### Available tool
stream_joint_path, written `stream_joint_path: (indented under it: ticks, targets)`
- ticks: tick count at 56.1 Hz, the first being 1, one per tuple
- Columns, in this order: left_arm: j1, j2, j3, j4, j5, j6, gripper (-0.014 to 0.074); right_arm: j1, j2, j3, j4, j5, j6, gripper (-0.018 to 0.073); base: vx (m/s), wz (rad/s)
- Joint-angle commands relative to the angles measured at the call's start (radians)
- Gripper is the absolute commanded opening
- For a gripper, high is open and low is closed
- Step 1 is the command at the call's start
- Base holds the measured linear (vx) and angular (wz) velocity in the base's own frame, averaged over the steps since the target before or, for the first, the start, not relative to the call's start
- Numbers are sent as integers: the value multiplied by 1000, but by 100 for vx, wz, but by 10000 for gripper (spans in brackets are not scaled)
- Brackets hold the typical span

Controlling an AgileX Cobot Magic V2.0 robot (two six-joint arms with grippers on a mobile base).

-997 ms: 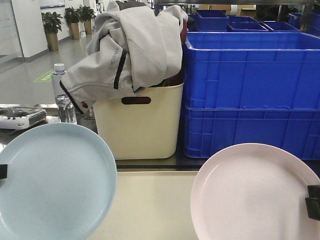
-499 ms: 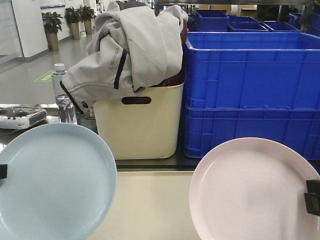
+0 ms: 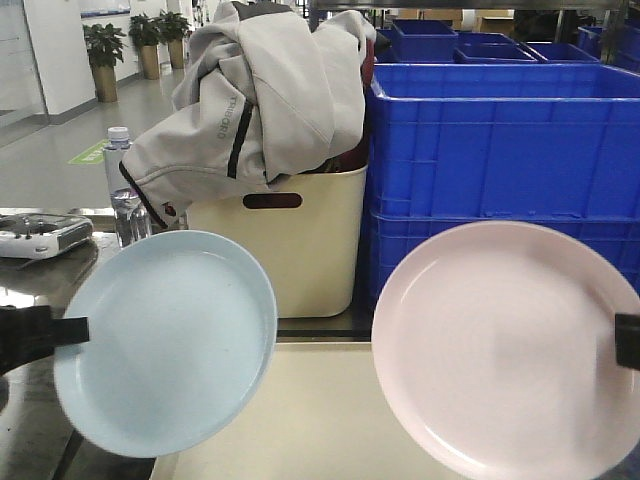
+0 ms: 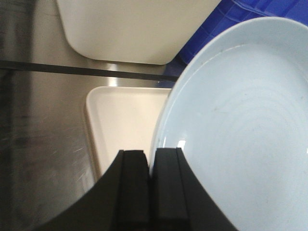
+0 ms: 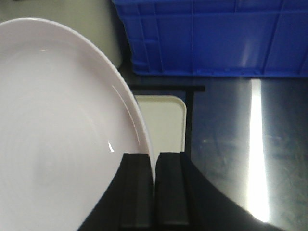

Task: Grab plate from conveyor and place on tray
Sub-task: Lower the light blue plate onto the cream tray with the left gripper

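While my left pincer (image 4: 150, 158) is closed narrow on the rim of a round, glossy pale-blue plate (image 4: 240, 130), my right pincer (image 5: 155, 161) is pinched the same way on the rim of a round, glossy pale-pink plate (image 5: 57, 125). Each plate's edge runs down into the slit between the black fingers. The blue plate spreads away to the right of my left pincer, and the pink one spreads to the left of my right pincer. Both are tipped up steeply, with their hollow faces turned toward the front camera. The flat cream-beige rectangular plastic tray (image 3: 300, 410) with rounded corners lies lower than both pincers and between them, on the brushed steel tabletop (image 4: 43, 125). Its left corner shows just beyond my left fingers, and its right corner shows just beyond my right fingers. I cannot tell whether either plate's lower edge touches the tray. Past the tray, ahead of my left pincer, stands a tall cream plastic tub (image 3: 285, 250) with a grey fabric jacket (image 3: 260, 90) heaped in it. A clear plastic water bottle (image 3: 125, 200) stands beside the tub, farther to the left. Ahead of my right pincer are stacked blue plastic crates (image 3: 500, 140), close against the tub's right side.
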Motion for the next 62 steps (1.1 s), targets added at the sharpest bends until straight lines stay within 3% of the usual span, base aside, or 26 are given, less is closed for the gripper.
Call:
stream_joint_path:
  ticks: [1,13,27,49,62]
  targets:
    - [-53,53,-41,-155,-64,80,3,-6,-18,-86,19,-101,7,-9,0,0]
    - [-213,252,-150,-172,-116,100,3,-6,-18,-141,26,-100,6,-9,0,0]
    - [-341,443,-284,-161,-181,100,38,-6,-18,-141,22,-83,6,-9,0,0]
    - [-389,503,-301,-163,-219,125,375,-6,-14,-141,1,-66,-5,-9,0,0]
    - [-385,447,-310,-143,-195,125,426,-6,35,-141,-7,-41,-4,-9,0,0]
